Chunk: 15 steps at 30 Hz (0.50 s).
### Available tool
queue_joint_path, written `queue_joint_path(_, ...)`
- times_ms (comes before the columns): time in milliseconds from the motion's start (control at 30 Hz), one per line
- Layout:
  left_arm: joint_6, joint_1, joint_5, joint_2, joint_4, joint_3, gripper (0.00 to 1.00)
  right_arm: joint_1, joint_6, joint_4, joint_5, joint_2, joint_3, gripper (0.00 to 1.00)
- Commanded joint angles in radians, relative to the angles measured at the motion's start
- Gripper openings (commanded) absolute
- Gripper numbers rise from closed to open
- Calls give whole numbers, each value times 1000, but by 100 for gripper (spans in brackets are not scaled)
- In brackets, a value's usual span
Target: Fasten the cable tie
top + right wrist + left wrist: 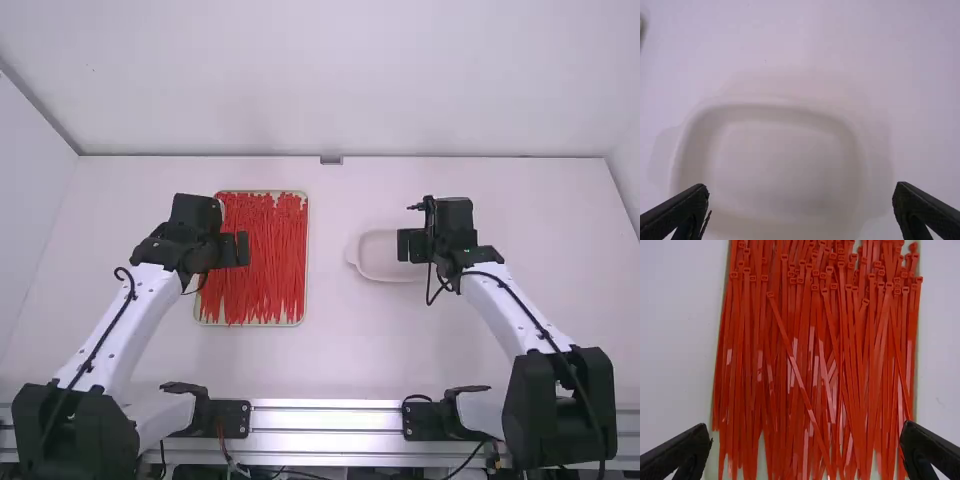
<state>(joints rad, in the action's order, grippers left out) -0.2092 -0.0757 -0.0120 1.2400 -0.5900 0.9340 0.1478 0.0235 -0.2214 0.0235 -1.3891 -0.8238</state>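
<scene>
Several red cable ties (pixel 262 256) lie side by side on a flat tray (pixel 303 290) left of the table's middle; up close the red cable ties (pixel 820 365) run lengthwise with their heads at the far end. My left gripper (pixel 205 262) hovers over the pile's near left part, and its fingers (pixel 680 452) stand wide apart with nothing between them. My right gripper (pixel 437 258) hangs over a white dish (pixel 375 256) right of the middle. Its fingers (pixel 927 210) are also spread and hold nothing, above the white dish (pixel 775 160), which has nothing in it.
White walls close the table at the back and both sides. A small grey tab (pixel 331 159) sits at the back edge. Bare tabletop (pixel 350 340) lies between the tray, the dish and the arm bases.
</scene>
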Motion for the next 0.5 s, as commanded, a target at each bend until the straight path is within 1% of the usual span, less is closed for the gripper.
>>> queue_joint_path(0, 16, -3, -5, 5, 1, 21, 99, 3, 2, 0, 2, -8, -35, 98)
queue_joint_path(467, 16, -3, -5, 5, 2, 21, 99, 3, -5, 5, 2, -8, -35, 98)
